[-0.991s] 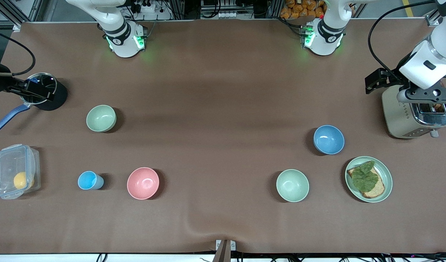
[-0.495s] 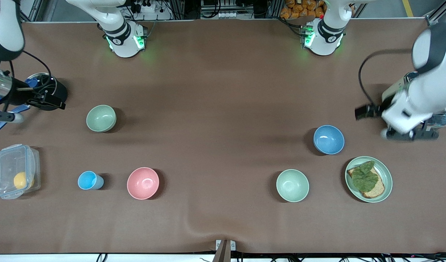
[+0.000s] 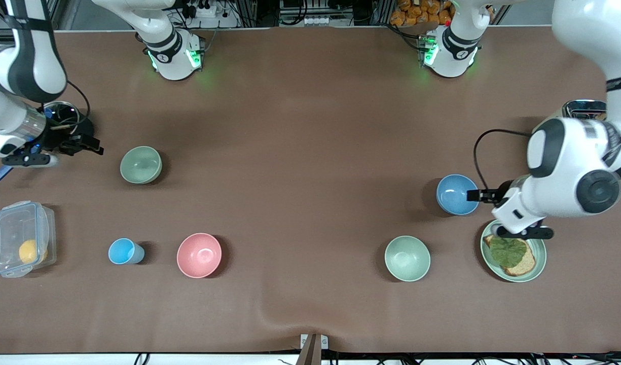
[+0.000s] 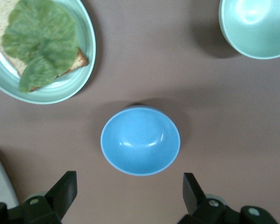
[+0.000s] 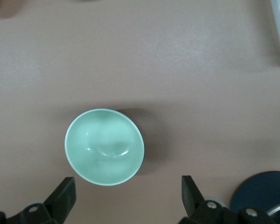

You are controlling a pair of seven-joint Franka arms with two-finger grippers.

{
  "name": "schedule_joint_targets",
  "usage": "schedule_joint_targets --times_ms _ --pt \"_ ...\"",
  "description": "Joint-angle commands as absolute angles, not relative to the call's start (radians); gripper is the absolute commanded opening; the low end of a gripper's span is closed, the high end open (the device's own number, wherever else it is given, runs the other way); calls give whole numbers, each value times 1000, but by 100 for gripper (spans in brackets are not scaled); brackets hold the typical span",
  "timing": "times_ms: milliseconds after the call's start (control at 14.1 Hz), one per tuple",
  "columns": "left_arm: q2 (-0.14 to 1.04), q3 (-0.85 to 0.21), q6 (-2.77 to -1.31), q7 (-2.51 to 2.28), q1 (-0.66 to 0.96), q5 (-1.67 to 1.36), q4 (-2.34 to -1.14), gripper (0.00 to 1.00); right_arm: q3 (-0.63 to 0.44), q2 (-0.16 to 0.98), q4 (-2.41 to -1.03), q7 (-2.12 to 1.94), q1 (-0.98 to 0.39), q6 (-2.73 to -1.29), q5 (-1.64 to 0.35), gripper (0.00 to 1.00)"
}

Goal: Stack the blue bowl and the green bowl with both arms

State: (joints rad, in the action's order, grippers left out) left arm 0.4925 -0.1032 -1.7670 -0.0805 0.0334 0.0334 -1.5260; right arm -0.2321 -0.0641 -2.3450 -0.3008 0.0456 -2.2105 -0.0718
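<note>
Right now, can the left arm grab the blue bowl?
Probably yes. The left gripper hangs open well above the blue bowl, which sits alone on the table with nothing on it. The plate and the other bowl are apart from it.

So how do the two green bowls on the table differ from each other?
The green bowl looks duller and yellower; the mint-green bowl is paler. The green bowl sits toward the right arm's end of the table, farther from the front camera; the mint-green bowl sits nearer it, toward the left arm's end, beside the green plate. Both are upright, empty, untouched and about the same size.
</note>
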Motion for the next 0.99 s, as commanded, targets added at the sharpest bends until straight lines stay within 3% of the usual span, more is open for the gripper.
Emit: schedule_joint_targets --times_ms 0,425,566,637,849,920 --pt "543 -104 -1825 -63 32 54 -1494 100 -227 -57 -2442 -322 46 -2343 -77 100" --pt "672 -106 -2094 -192 120 40 -1497 100 -224 86 -2530 -333 40 -2660 -77 97" --pt "670 -104 -2092 -207 135 35 -1503 100 -221 120 -2531 -333 38 -2695 -81 76" --pt "667 -103 -2085 -219 137 46 -1505 100 -221 136 -2531 -333 25 -2721 -89 59" --pt "661 -103 -2027 -242 141 48 -1506 100 -219 189 -2558 -321 -1 -2827 -95 57" --pt "661 -103 -2004 -280 144 48 -1506 100 -219 201 -2563 -319 -8 -2856 -97 38"
